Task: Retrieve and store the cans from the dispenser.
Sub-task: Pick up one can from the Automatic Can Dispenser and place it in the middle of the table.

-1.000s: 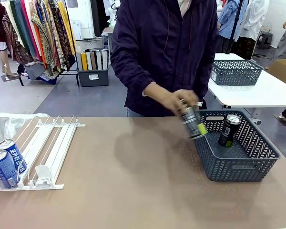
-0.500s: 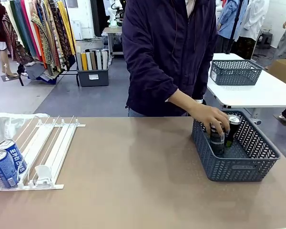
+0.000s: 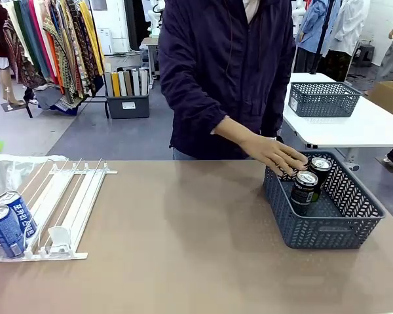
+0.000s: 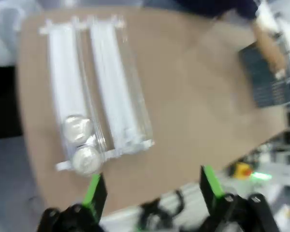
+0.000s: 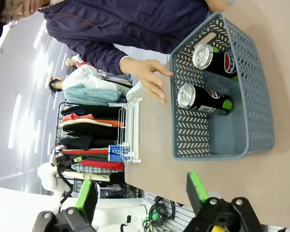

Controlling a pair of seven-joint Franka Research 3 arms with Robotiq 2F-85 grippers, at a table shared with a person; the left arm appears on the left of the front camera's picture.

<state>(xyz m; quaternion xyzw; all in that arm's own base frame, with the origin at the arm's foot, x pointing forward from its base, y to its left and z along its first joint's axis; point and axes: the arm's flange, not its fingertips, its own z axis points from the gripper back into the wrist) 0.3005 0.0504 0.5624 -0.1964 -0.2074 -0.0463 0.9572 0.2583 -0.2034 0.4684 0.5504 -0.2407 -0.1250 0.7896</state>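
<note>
Black cans [image 3: 306, 186] upright (inside basket [image 3: 321, 232])

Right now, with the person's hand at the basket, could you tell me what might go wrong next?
1. The person's hand lies over the rim of the basket, so an arm bringing a can there could meet it.
2. The two blue cans stand close together at the near end of the dispenser; the open left claw closing on one might tip the other.

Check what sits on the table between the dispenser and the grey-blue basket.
Nothing. In the front view, the stretch of brown tabletop between the dispenser and the basket is bare.
</note>
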